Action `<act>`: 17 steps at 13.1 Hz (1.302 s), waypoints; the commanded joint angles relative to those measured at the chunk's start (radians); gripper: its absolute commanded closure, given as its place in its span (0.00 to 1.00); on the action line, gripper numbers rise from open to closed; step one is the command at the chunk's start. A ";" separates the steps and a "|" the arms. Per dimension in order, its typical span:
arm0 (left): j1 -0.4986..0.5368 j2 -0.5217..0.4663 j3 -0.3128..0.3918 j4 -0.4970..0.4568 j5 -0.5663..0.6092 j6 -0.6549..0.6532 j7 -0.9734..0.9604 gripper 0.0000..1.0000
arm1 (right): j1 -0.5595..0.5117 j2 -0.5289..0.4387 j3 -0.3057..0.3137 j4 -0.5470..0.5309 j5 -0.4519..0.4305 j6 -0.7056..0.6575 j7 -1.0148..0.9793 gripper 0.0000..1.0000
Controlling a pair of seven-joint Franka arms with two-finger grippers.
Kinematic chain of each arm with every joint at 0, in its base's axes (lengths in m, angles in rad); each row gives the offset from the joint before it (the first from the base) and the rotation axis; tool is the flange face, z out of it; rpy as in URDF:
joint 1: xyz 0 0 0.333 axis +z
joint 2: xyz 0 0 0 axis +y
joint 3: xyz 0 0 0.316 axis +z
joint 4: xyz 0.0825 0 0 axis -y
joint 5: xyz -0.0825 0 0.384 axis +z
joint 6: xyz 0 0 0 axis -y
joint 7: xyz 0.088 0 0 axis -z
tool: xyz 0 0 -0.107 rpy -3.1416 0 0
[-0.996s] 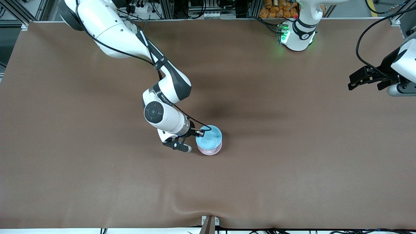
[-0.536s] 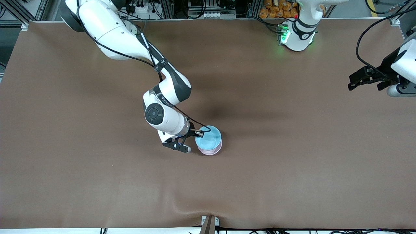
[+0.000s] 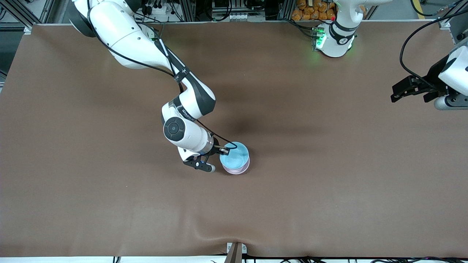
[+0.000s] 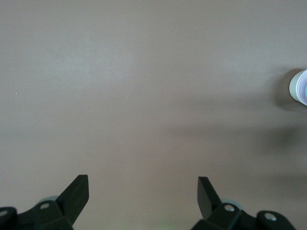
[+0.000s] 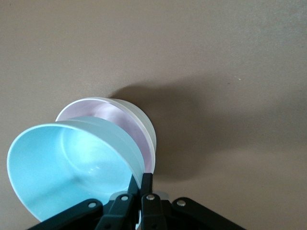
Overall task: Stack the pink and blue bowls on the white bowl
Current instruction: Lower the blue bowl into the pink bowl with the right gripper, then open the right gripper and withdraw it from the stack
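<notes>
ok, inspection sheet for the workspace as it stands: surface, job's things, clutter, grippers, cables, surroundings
Surface: brown table cover, wrinkled at the edge nearest the front camera.
Job's things: blue bowl tilted over the pink bowl; pink bowl sits in the white bowl.
Clutter: nothing seen.
Grippers: right gripper shut on the blue bowl's rim; left gripper open over the left arm's end of the table, waiting.
Cables: black cable along the right arm; another loops to the left arm.
Surroundings: aluminium frame, orange items past the table edge.
</notes>
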State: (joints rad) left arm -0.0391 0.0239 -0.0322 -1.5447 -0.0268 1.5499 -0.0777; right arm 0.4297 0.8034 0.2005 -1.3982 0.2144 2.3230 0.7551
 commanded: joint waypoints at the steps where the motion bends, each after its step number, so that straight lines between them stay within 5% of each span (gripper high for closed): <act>1: -0.002 0.013 -0.002 0.028 0.002 -0.013 -0.005 0.00 | 0.021 0.025 -0.009 0.033 -0.004 0.012 0.013 0.98; 2: -0.004 0.013 -0.002 0.028 0.002 -0.013 -0.005 0.00 | 0.021 0.025 -0.009 0.033 -0.006 0.012 0.013 0.81; 4: -0.004 0.013 -0.002 0.028 0.002 -0.013 -0.005 0.00 | 0.024 0.025 -0.009 0.031 -0.030 0.012 0.013 0.00; 9: -0.004 0.013 -0.002 0.028 0.002 -0.013 -0.005 0.00 | -0.014 0.007 -0.009 0.033 -0.029 0.007 0.013 0.00; 13: -0.005 0.013 -0.002 0.028 0.004 -0.013 -0.005 0.00 | -0.136 -0.111 -0.012 0.016 -0.036 -0.081 -0.046 0.00; 17: -0.005 0.013 -0.002 0.028 0.005 -0.013 -0.005 0.00 | -0.284 -0.350 -0.013 -0.215 -0.082 -0.132 -0.228 0.00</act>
State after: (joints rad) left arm -0.0409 0.0260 -0.0329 -1.5433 -0.0268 1.5499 -0.0777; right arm 0.1993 0.6179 0.1726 -1.4133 0.1594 2.1835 0.6046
